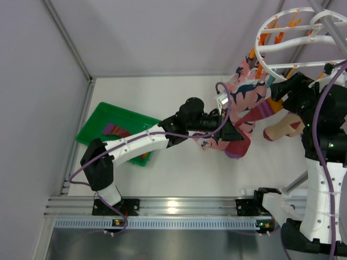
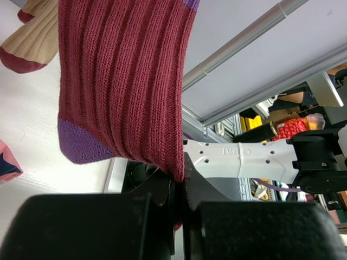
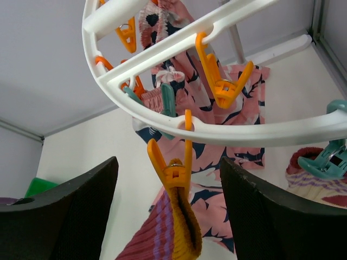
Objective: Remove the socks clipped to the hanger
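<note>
The white round hanger (image 1: 295, 32) hangs at the top right. A maroon sock (image 1: 259, 112) with a purple toe hangs from it, next to a tan sock (image 1: 282, 128). My left gripper (image 1: 232, 133) is shut on the lower edge of the maroon sock (image 2: 124, 81); its jaws pinch the fabric (image 2: 181, 181). My right gripper (image 3: 173, 211) is open, with its fingers (image 3: 59, 216) on either side of an orange peg (image 3: 181, 168). That peg hangs from the hanger ring (image 3: 227, 132) and clips the maroon sock's orange cuff (image 3: 187, 230). In the top view the right gripper (image 1: 283, 91) sits just under the hanger.
A large pink cloth with navy print (image 1: 245, 81) hangs behind the socks. A green tray (image 1: 103, 116) holding a sock lies at the left. A teal peg (image 3: 325, 160) grips another sock at the right. A grey frame pole (image 1: 65, 35) runs along the left wall.
</note>
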